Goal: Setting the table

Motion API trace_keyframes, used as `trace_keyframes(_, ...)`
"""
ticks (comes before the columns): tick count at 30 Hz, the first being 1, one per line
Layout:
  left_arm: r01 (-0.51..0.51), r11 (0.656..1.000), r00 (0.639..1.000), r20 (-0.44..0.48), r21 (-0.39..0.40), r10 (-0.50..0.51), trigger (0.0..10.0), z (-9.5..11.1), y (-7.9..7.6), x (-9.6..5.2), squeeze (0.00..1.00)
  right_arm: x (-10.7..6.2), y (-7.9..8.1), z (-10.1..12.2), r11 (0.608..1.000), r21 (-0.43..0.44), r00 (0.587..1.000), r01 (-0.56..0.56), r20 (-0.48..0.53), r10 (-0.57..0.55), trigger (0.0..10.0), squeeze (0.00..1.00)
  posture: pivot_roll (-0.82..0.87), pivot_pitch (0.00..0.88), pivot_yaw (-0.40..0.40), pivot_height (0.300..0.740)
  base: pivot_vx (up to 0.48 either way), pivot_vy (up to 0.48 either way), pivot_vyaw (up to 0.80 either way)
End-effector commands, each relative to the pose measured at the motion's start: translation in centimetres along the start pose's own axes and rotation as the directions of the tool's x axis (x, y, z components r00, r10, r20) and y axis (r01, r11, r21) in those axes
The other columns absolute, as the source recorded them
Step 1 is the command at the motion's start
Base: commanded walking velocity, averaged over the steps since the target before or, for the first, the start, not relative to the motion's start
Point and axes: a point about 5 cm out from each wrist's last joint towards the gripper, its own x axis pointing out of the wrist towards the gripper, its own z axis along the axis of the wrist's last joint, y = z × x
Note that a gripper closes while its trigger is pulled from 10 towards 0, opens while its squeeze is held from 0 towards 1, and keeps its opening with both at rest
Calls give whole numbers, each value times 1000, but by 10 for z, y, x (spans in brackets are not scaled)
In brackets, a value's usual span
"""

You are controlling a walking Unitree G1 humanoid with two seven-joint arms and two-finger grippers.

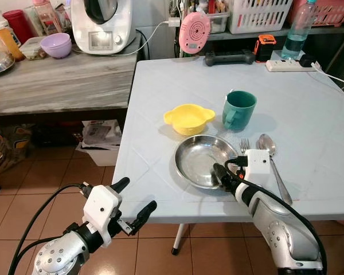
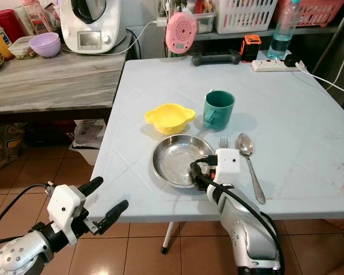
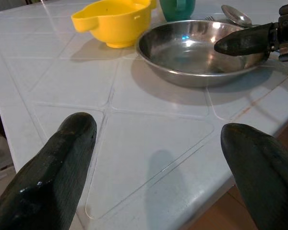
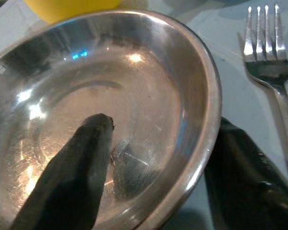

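A steel plate (image 1: pixel 198 150) lies near the front edge of the white table (image 1: pixel 309 114). Behind it stand a yellow bowl (image 1: pixel 188 117) and a green mug (image 1: pixel 238 109). A fork (image 1: pixel 244 144) and a spoon (image 1: pixel 272 157) lie just right of the plate. My right gripper (image 1: pixel 225 172) is open and straddles the plate's near right rim (image 4: pixel 209 143). One finger (image 4: pixel 81 163) rests inside the plate, the other (image 4: pixel 245 172) outside it, beside the fork (image 4: pixel 266 57). My left gripper (image 1: pixel 133 199) hangs open above and in front of the table's front left edge, holding nothing.
A wooden counter (image 1: pixel 57 86) stands to the left with a purple bowl (image 1: pixel 55 44) and a white kitchen appliance (image 1: pixel 102 26). At the table's far side sit a power strip (image 1: pixel 288 65), a water bottle (image 1: pixel 296 31) and a pink gadget (image 1: pixel 194 32). Tiled floor lies below.
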Motion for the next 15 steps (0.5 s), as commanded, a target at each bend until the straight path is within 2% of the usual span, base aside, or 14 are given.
trace_keyframes(1,-3,1000,1000,-17,11,3,10000,-2,1,-2,0,0,3,-1,1000,2,1000,-15,-20,15,0,0,-153,93,70,740,0,0,0)
trace_keyframes(15,6,1000,1000,-20,6,-5,10000,-3,0,0,0,0,-1,-4,1000,23,997,15,-81,-13,0,0,-153,84,71,740,0,0,0)
